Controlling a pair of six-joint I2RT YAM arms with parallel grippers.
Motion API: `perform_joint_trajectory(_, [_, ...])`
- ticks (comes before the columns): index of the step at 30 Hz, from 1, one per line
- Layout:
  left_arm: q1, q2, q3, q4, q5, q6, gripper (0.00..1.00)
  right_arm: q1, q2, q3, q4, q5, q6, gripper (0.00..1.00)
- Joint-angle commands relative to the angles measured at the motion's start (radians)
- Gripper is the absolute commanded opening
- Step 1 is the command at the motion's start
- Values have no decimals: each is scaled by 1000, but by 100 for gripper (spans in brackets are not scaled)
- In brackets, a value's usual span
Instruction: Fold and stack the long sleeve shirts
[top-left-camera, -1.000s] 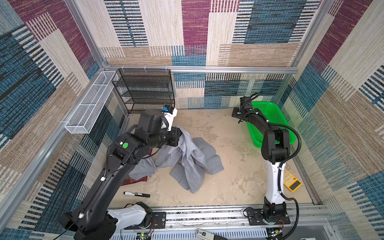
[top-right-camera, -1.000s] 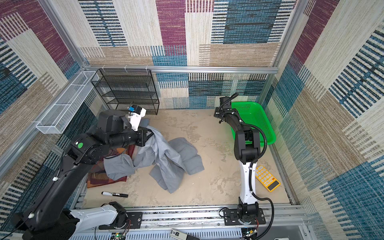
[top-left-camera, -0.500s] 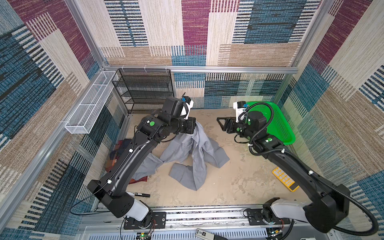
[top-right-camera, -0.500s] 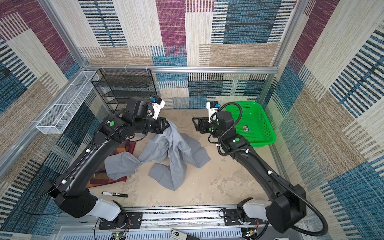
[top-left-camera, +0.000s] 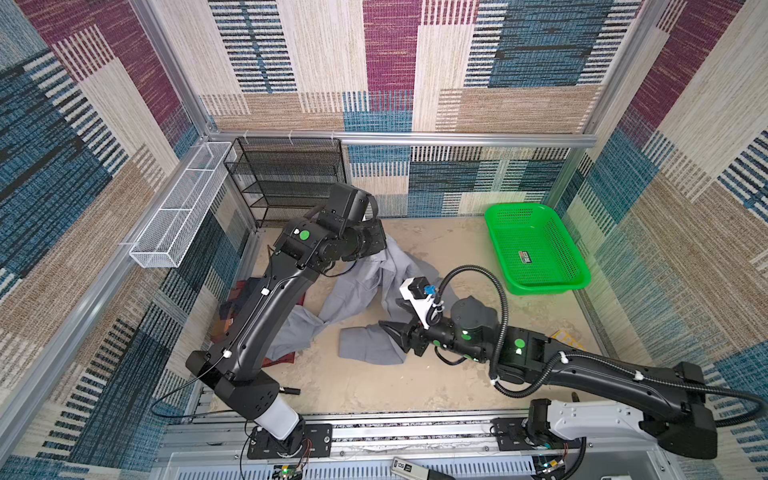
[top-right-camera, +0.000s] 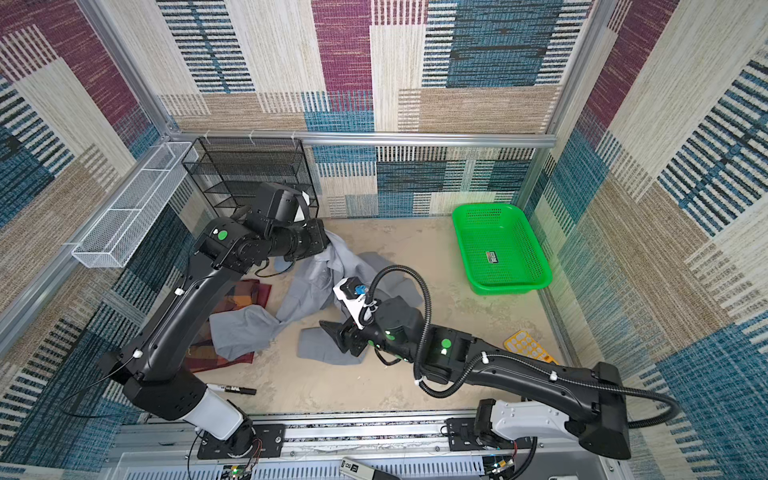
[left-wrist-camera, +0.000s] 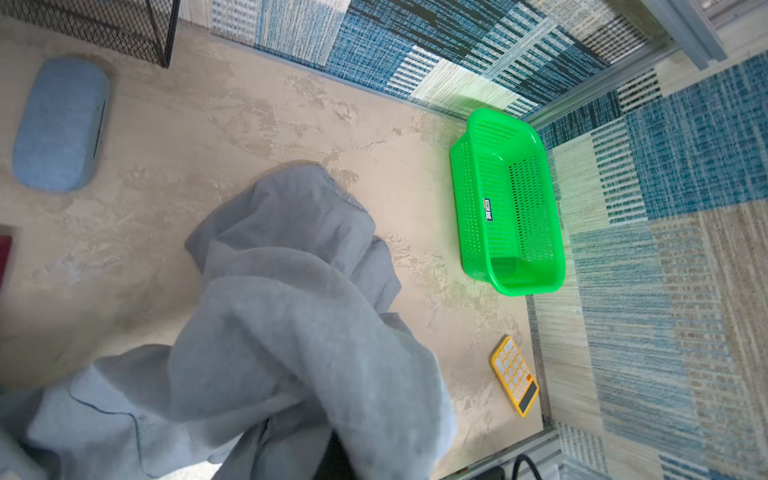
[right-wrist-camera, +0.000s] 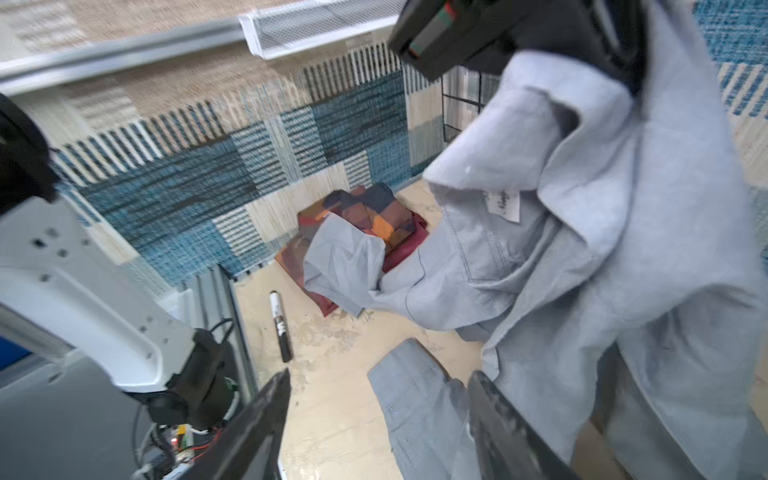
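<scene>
The grey shirt (top-left-camera: 361, 286) hangs crumpled from my left gripper (top-left-camera: 381, 246), which is shut on its upper part near the back of the table; in the left wrist view the cloth (left-wrist-camera: 291, 332) hides the jaws. One sleeve (top-right-camera: 324, 349) lies flat on the table. My right gripper (top-left-camera: 390, 314) stands open high above that sleeve (right-wrist-camera: 415, 411), without touching it. The plaid shirt (top-right-camera: 245, 297) lies bunched at the left (right-wrist-camera: 374, 216), partly under the grey shirt's other sleeve and behind my left arm.
A green basket (top-left-camera: 536, 249) stands at the back right, with a yellow calculator (top-right-camera: 528, 347) at the right edge. A black marker (top-right-camera: 232, 389) lies front left. A black wire rack (top-left-camera: 286, 178) and a white wire basket (top-left-camera: 178, 208) are back left. A blue-grey case (left-wrist-camera: 58, 124) lies by the rack.
My right arm has swung from beside the green basket to the front middle, over the flat sleeve. My left gripper carried the grey shirt right and back, then held there.
</scene>
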Motion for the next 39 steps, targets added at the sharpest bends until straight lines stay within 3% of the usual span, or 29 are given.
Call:
perform_joint_trajectory(1, [1, 9, -11, -41, 36, -156, 0, 44, 69, 39, 82, 248, -19, 67])
perform_joint_trajectory(6, [3, -31, -71, -41, 16, -265, 0, 47, 158, 63, 184, 401, 59, 63])
perform_joint_trajectory(12, [1, -104, -154, -22, -37, -412, 0, 47, 283, 141, 192, 465, 159, 62])
perform_joint_trajectory(20, [1, -143, -209, 4, -80, -494, 0, 64, 273, 76, 311, 369, 225, 63])
perform_joint_trajectory(29, [3, -152, -221, 14, -148, -535, 0, 102, 220, -54, 411, 357, 233, 65])
perform_joint_trajectory(39, [1, -163, -260, 43, -124, -577, 0, 104, 395, 145, 330, 429, 167, 66])
